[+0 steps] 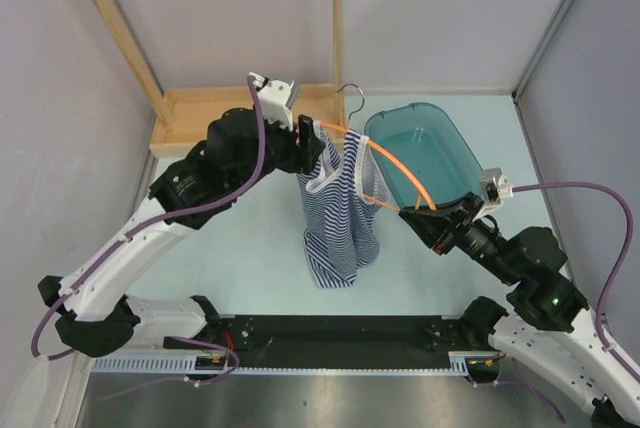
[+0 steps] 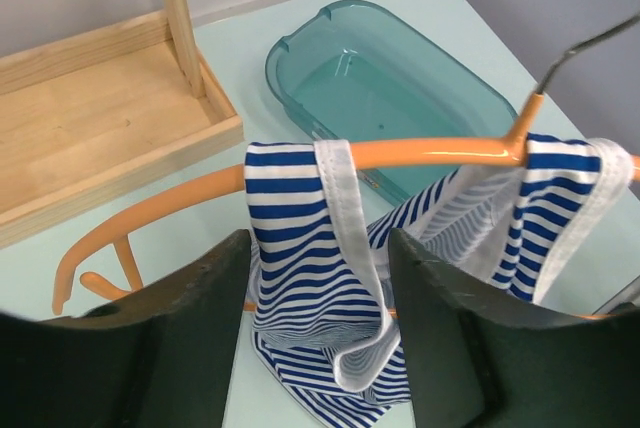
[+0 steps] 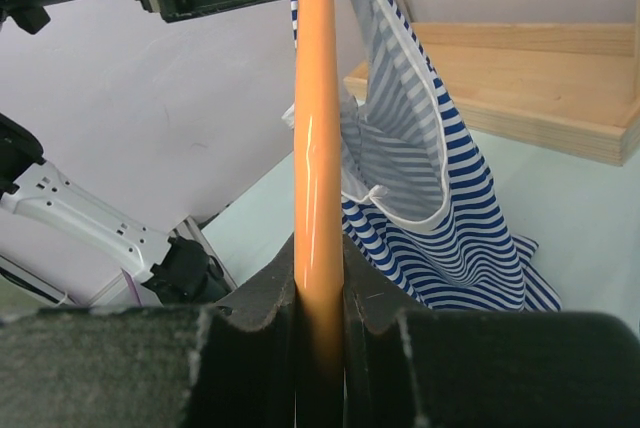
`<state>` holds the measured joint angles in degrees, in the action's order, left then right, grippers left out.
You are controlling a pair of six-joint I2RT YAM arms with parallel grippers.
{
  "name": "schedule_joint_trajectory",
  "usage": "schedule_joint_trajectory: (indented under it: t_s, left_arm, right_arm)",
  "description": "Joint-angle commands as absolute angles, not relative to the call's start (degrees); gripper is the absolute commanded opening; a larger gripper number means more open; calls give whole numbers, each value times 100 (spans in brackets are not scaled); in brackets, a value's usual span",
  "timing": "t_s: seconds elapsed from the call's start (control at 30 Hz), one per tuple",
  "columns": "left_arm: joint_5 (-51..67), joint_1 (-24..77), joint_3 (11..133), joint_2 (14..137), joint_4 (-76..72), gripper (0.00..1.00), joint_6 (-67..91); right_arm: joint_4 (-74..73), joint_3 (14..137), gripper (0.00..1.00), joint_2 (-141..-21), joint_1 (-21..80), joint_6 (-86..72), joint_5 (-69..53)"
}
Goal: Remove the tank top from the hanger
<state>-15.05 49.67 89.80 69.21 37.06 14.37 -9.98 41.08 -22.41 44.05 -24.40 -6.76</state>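
Observation:
The striped tank top [image 1: 340, 213] hangs from the orange hanger [image 1: 400, 173], which is held in the air over the table with its grey hook [image 1: 350, 98] pointing away. My right gripper [image 1: 412, 216] is shut on the hanger's right end; the right wrist view shows the orange bar [image 3: 318, 148] clamped between the jaws [image 3: 320, 288] and the top [image 3: 430, 208] beyond. My left gripper [image 1: 314, 153] is at the top's left shoulder strap. In the left wrist view it [image 2: 320, 248] is open, with the strap [image 2: 300, 238] hanging loose between the fingers below the hanger bar [image 2: 420, 151].
A teal plastic tub [image 1: 425, 153] sits on the table behind the hanger, also in the left wrist view [image 2: 390, 88]. A wooden tray with upright posts [image 1: 200, 113] stands at the back left. Grey walls enclose both sides.

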Motion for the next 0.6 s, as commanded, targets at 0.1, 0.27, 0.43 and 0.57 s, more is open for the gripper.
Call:
schedule_joint_trajectory:
  t_s: [0.1,0.27,0.43,0.57]
  left_arm:
    - [-1898,4896,9228,7172,3683,33,1345]
    - [-1986,4676,9439,7172,3752,5,1353]
    - [-1732,4071,9475,7084,3929,0,1450]
    - [-1652,3753,9282,6953,3955,0,1547]
  right_arm:
    - [-703,4324,0,-1995,4421,-2443,-774]
    - [-1168,4438,0,-1855,4421,-2285,-686]
    - [-1791,4614,0,-1416,4421,-2224,-598]
    - [-2109,4825,0,-1117,4412,-2241,-615]
